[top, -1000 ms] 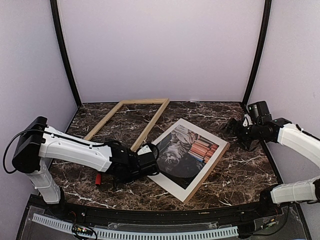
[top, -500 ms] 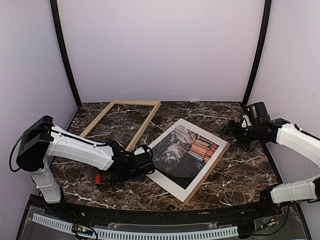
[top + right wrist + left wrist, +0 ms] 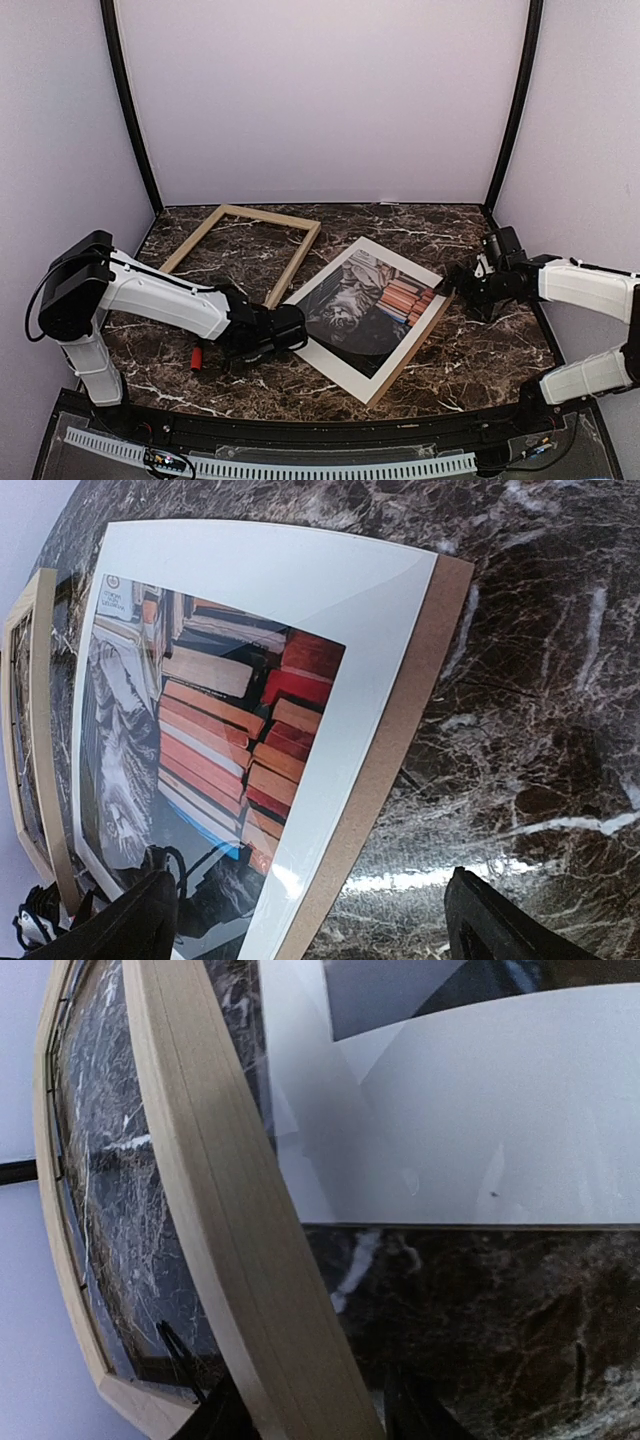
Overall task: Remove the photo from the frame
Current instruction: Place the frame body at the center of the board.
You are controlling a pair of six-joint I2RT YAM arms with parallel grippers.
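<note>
Left gripper (image 3: 310,1415) straddles the frame's (image 3: 296,258) rail, jaws half-parted, grip uncertain; right gripper (image 3: 315,920) hangs wide open and empty above the photo (image 3: 375,305), lying outside the frame beside it. Photo's small corner label (image 3: 112,583) seems unreadable.

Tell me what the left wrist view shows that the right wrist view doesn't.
Left wrist only: the frame rail up close, running between the left gripper fingers. Right wrist only: the cat and books on the photo, the brown board showing past its edge, and the open right gripper. Both: the frame, the photo's white margin and the marble table.
</note>
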